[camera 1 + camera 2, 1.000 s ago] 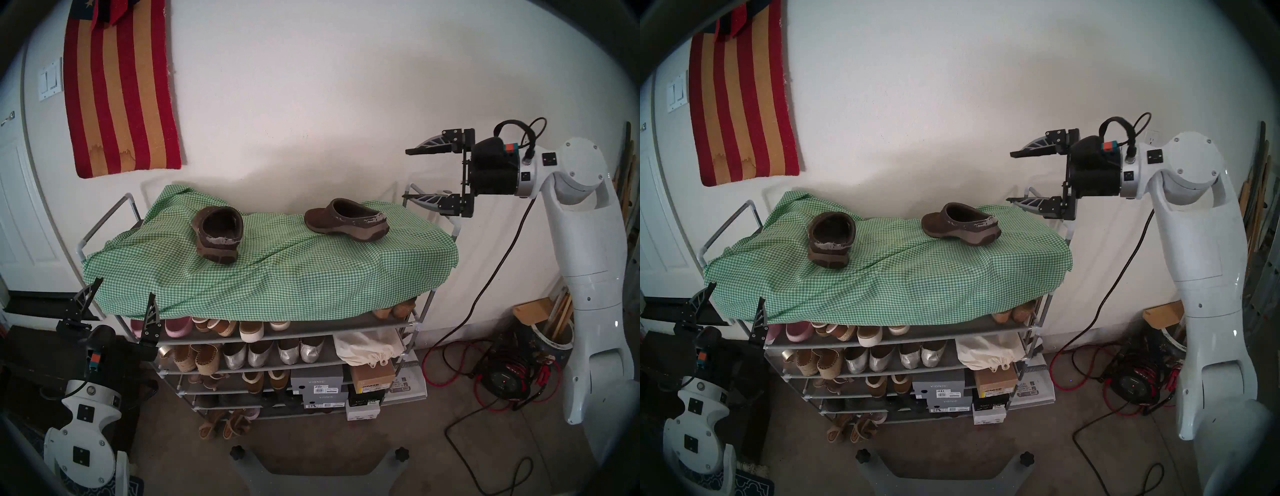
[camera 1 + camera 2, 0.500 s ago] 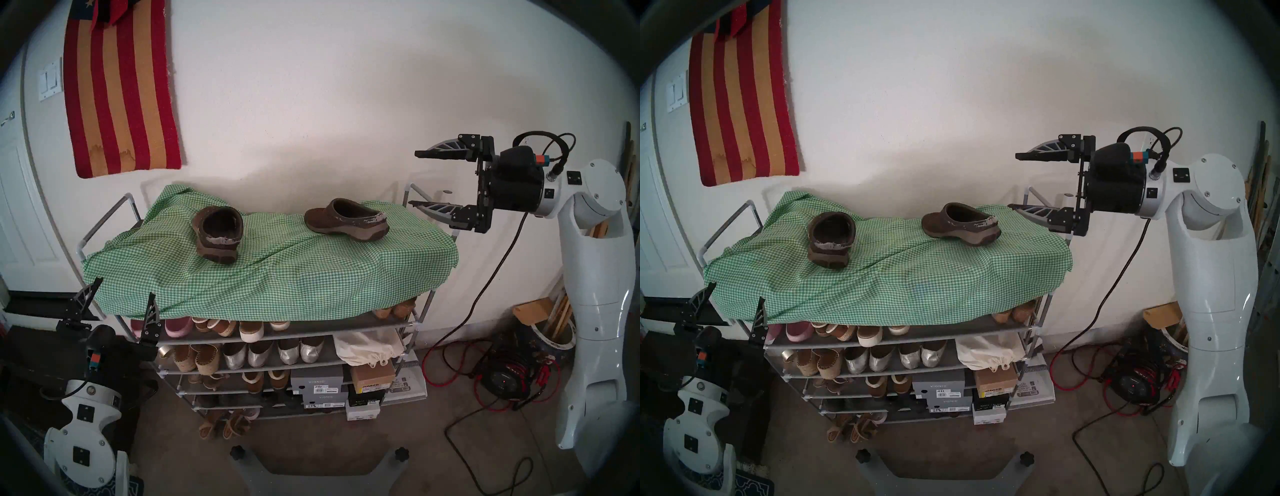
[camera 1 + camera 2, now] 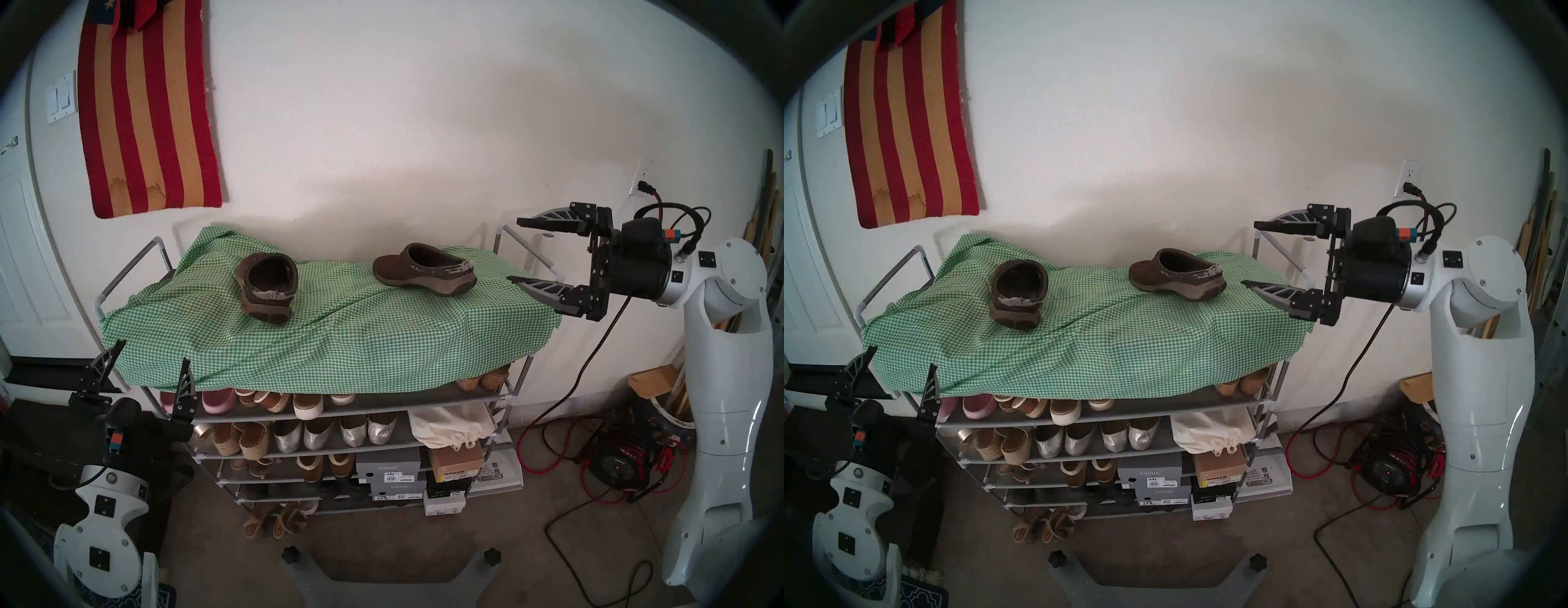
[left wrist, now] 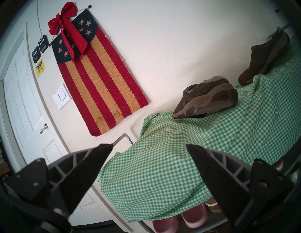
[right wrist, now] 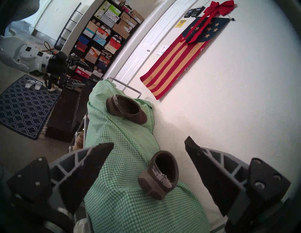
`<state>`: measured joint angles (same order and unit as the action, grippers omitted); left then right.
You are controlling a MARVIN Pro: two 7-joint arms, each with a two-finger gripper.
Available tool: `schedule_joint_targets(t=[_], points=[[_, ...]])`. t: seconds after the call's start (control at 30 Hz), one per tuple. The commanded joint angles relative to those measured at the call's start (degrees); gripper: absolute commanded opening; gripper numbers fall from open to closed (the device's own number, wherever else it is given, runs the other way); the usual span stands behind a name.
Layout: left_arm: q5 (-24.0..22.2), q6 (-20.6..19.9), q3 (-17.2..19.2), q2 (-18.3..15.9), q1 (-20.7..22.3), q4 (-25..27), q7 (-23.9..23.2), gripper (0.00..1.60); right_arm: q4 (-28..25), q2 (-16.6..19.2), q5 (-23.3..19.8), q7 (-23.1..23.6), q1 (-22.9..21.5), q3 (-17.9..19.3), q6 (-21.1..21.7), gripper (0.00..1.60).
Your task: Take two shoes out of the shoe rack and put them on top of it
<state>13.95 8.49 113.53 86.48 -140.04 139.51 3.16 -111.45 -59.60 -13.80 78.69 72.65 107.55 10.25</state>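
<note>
Two dark brown clogs stand on the green-white gingham cloth (image 3: 382, 339) that covers the top of the grey shoe rack (image 3: 348, 407). The left clog (image 3: 267, 286) (image 3: 1018, 293) (image 4: 206, 97) (image 5: 127, 109) shows its heel to me. The right clog (image 3: 424, 268) (image 3: 1176, 274) (image 4: 267, 57) (image 5: 160, 174) lies side-on, toe to the left. My right gripper (image 3: 515, 250) (image 3: 1250, 253) is open and empty, off the rack's right end, apart from the right clog. My left gripper (image 3: 155, 352) (image 3: 900, 356) is open and empty, low at the rack's front left corner.
Lower shelves hold silver flats (image 3: 335, 431), tan espadrilles (image 3: 242, 437), shoe boxes (image 3: 390, 469) and a white bag (image 3: 449, 424). A striped flag (image 3: 144, 114) hangs on the wall. Red and black cables and a cord reel (image 3: 619, 467) lie on the floor at right. The rack's side rails (image 3: 526, 250) rise at both ends.
My right gripper has drawn back to the right and sunk lower, staying open. Both clogs and my left arm have not moved.
</note>
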Motion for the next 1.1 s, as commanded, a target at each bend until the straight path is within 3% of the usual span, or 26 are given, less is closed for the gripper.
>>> schedule_joint_targets(t=[0.0, 0.33, 0.37, 0.67, 0.7, 0.73, 1.07], points=[[0.1, 0.1, 0.0, -0.1, 0.1, 0.4, 0.0, 1.60, 0.9, -4.7, 0.6, 0.9, 6.2, 1.1, 0.5, 1.60], [0.1, 0.1, 0.0, 0.0, 0.1, 0.3, 0.0, 1.60, 1.6, -10.1, 1.4, 3.5, 12.9, 0.9, -0.2, 1.60], [0.1, 0.1, 0.0, 0.0, 0.1, 0.4, 0.0, 1.60, 0.1, -12.6, 1.4, 3.5, 19.8, 2.8, -1.6, 1.60], [0.1, 0.1, 0.0, 0.0, 0.2, 0.4, 0.0, 1.60, -0.3, -13.2, 1.2, 3.6, 20.5, 3.2, -2.1, 1.60], [0.1, 0.1, 0.0, 0.0, 0.2, 0.4, 0.0, 1.60, 0.6, -13.8, 1.6, 4.3, 17.4, 2.9, -2.1, 1.60], [0.1, 0.1, 0.0, 0.0, 0.2, 0.4, 0.0, 1.60, 0.6, -13.8, 1.6, 4.3, 17.4, 2.9, -2.1, 1.60], [0.1, 0.1, 0.1, 0.0, 0.2, 0.4, -0.1, 1.60, -2.9, -20.7, 1.2, 5.0, 24.5, 8.7, -6.8, 1.60]])
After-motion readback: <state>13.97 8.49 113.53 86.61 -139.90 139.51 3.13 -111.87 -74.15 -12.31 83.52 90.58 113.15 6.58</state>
